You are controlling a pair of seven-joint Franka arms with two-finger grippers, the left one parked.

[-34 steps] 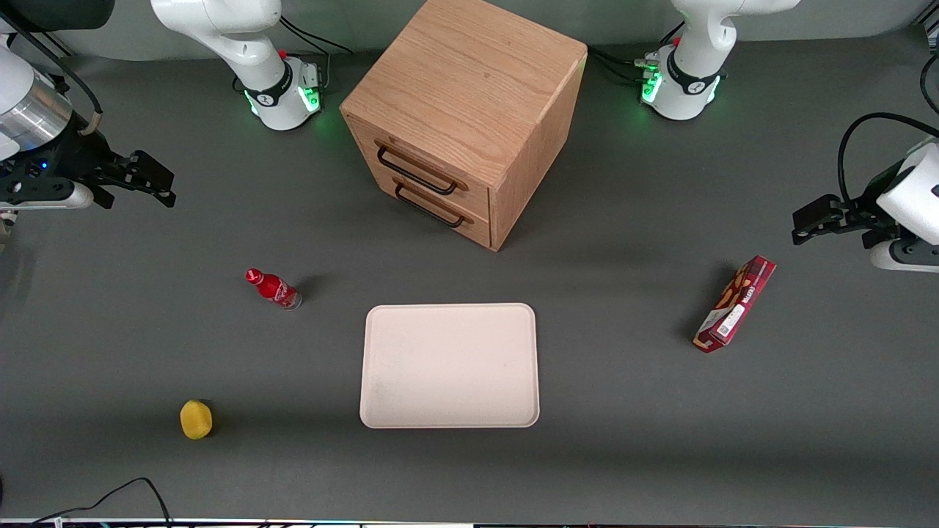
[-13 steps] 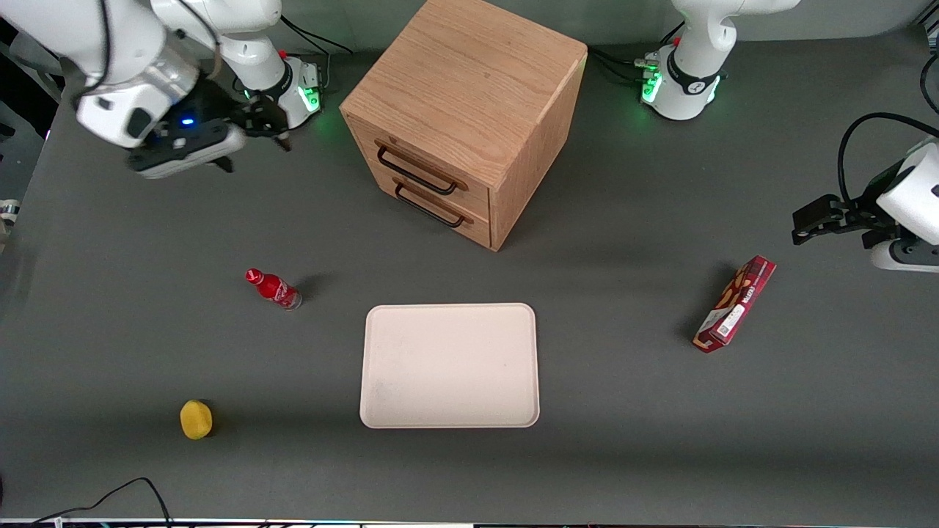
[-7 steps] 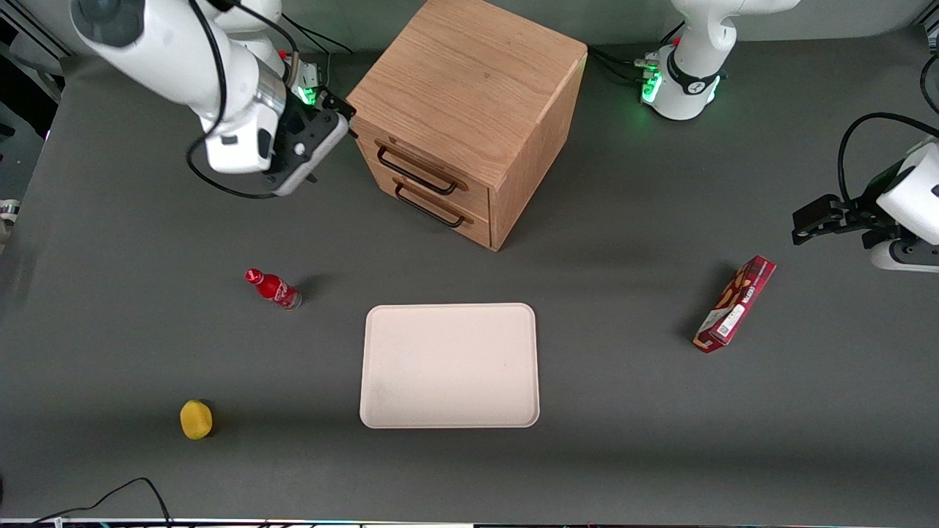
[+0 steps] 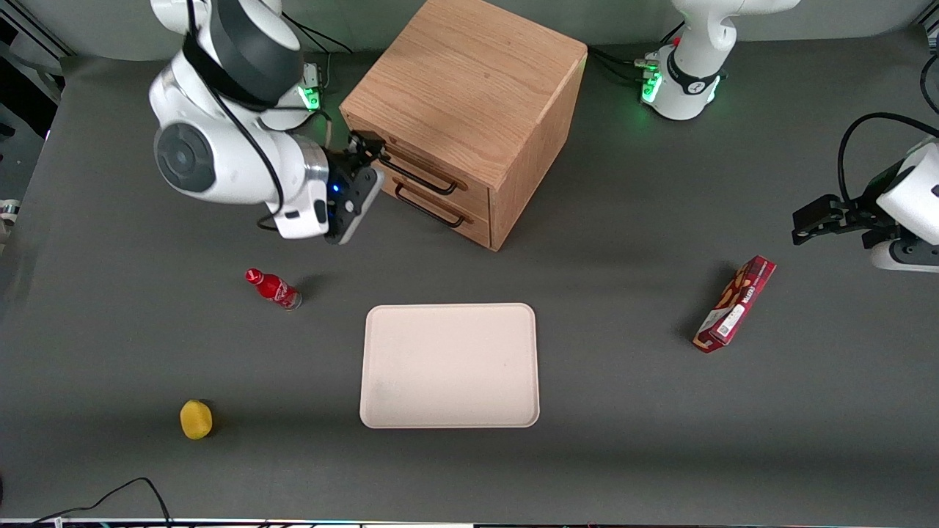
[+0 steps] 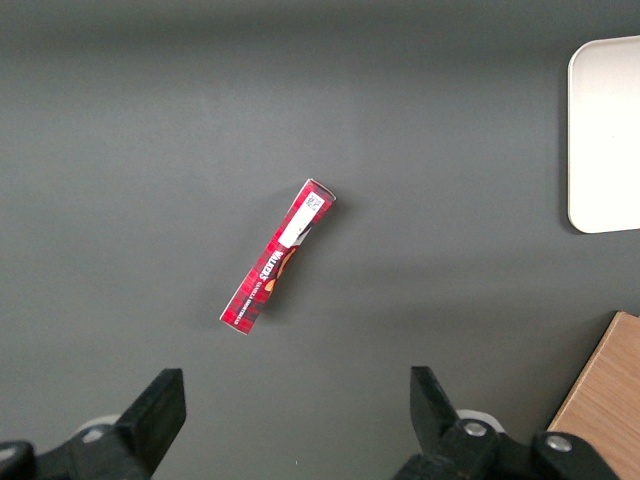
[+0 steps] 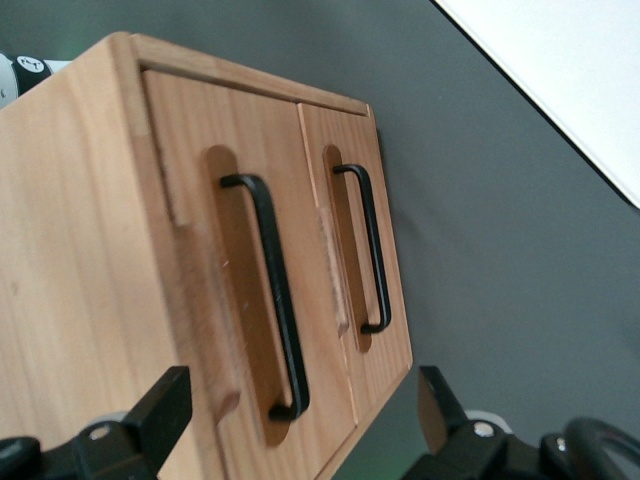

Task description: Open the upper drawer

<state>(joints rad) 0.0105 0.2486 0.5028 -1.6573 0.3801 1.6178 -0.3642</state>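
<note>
**Gripper lines up on the top handle**

While the upper drawer (image 4: 433,170) sits flush in the cabinet (image 4: 469,103) at upper centre of the front view, the gripper (image 4: 364,147) hangs just beside its handle (image 6: 272,290), apparently squaring up for a pull. Its fingers (image 6: 160,415) are spread wide, hold nothing and touch nothing; the lower drawer (image 4: 447,209) is likewise shut.

Robot lab: grey table (image 4: 623,440) flanked by bolted-down arm bases (image 4: 678,88).
</note>
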